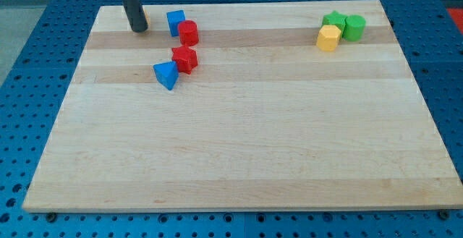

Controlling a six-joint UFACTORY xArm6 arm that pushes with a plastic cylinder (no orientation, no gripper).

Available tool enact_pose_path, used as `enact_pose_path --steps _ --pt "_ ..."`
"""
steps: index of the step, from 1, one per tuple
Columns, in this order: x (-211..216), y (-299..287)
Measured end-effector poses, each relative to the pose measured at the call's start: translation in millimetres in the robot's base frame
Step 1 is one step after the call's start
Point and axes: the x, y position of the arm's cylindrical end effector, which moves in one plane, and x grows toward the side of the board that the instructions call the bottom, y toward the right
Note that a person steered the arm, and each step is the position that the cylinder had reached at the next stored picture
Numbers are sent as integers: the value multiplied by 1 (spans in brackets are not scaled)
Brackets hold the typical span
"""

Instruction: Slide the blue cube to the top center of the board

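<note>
The blue cube (175,22) sits near the board's top edge, left of centre, touching a red cylinder (189,32) on its right. My tip (139,29) rests on the board to the left of the blue cube, a short gap away. The dark rod rises from it out of the view's top. A small orange block (145,15) shows just behind the rod, mostly hidden by it.
A red star-like block (185,58) and a blue triangular block (166,74) lie touching below the cube. At the top right a green star block (333,20), a green cylinder (354,27) and a yellow block (328,37) cluster together on the wooden board (246,137).
</note>
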Motion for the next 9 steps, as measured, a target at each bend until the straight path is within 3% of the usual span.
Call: enact_pose_path --steps 9 --pt "-55 208"
